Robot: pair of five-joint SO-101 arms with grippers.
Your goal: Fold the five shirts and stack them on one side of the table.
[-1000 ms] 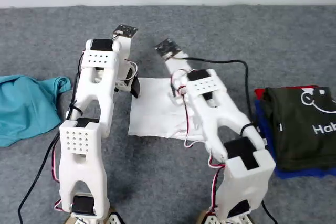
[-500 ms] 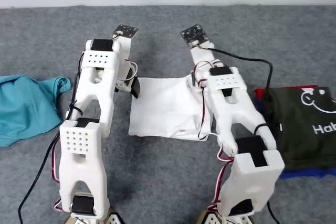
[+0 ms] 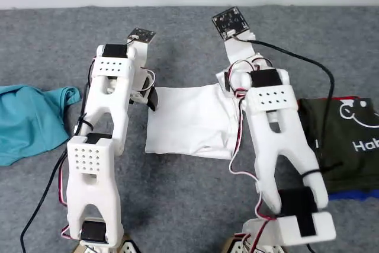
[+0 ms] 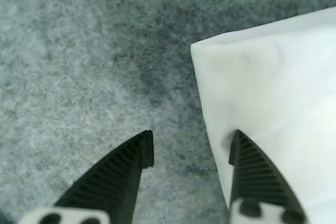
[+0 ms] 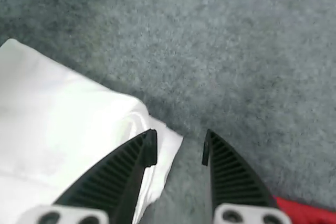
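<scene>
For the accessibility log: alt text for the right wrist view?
The right gripper, open, sits at the edge of a folded white shirt, one finger over the cloth, the other over the grey table cover. A sliver of red cloth shows nearby.

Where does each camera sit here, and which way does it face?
High view: fixed above, facing down over the table; shows left arm, right arm, white shirt, teal shirt, folded stack.
Left wrist view: on the left arm, facing down past its open left gripper at a white shirt corner.
Right wrist view: on the right arm, past its open right gripper at another corner.
Shared: all show the white shirt.
</scene>
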